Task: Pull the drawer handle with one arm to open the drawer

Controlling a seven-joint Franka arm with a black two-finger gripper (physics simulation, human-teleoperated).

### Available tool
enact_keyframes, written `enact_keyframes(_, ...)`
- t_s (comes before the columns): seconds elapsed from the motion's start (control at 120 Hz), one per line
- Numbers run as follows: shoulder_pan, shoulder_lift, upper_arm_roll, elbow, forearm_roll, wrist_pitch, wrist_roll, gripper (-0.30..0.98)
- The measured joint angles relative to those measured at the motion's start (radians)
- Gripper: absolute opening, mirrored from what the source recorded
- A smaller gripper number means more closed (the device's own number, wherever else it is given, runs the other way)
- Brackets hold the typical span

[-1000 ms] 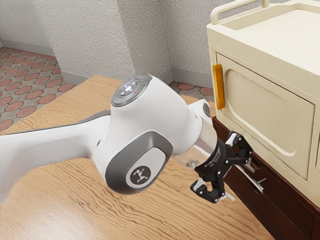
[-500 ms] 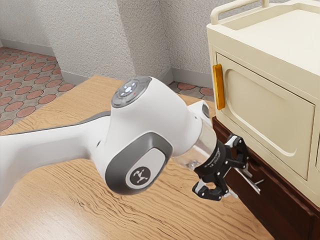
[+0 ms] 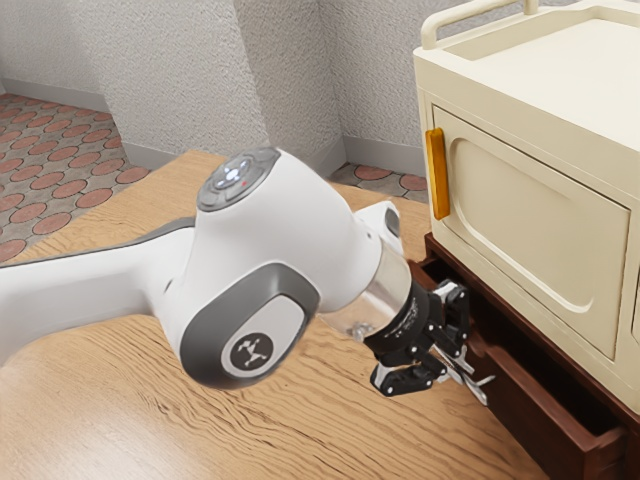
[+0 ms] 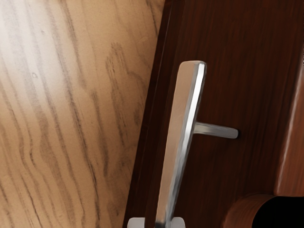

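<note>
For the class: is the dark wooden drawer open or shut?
Partly open: the drawer juts out from under the cream cabinet, showing its dark hollow behind the front.

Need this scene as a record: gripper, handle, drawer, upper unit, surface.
gripper: shut on the drawer handle, at the drawer front
drawer handle: silver bar on a short post
drawer: dark brown, partly open, inside visible
upper unit: cream, above the drawer
orange handle: upright on the cream front
surface: wood-grained, beneath the arm
</note>
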Motion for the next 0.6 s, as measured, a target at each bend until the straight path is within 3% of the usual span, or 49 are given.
enact_keyframes(0.6,-0.014,-0.150,0.043,-0.130,0.025,-0.070,0.023,-0.10)
